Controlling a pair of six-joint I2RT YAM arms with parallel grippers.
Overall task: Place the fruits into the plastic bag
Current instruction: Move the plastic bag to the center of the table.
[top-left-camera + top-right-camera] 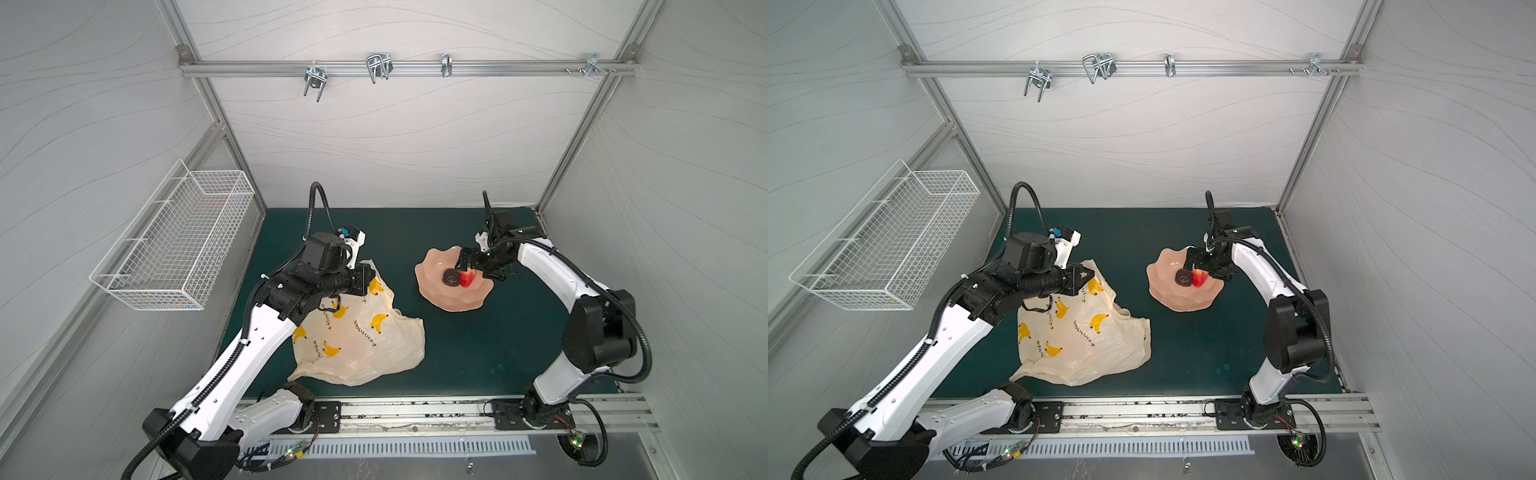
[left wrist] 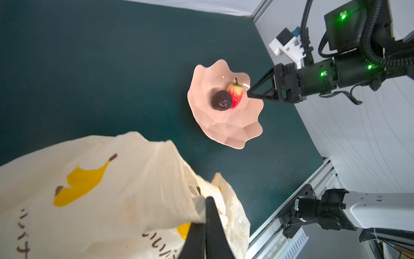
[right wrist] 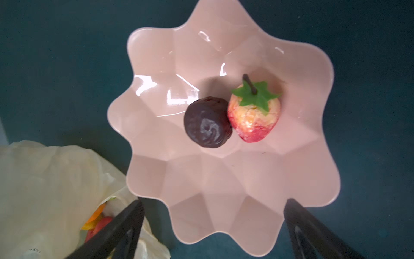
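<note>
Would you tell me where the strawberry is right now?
In a top view the strawberry lies in the pink dish, touching the dark brown round piece, beside the open right pincer.

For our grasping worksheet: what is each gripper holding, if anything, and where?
Left gripper pinches the plastic bag at the edge of its opening. Right gripper, open over the pink dish, holds nothing.

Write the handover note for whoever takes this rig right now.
Left gripper: shut on the plastic bag's rim, holding its mouth up.
Right gripper: open and empty, over the pink dish.
In the dish: a strawberry and a dark brown piece, touching.
Done: some fruit, red and orange, shows inside the bag.
Left: put those two in the bag.
</note>
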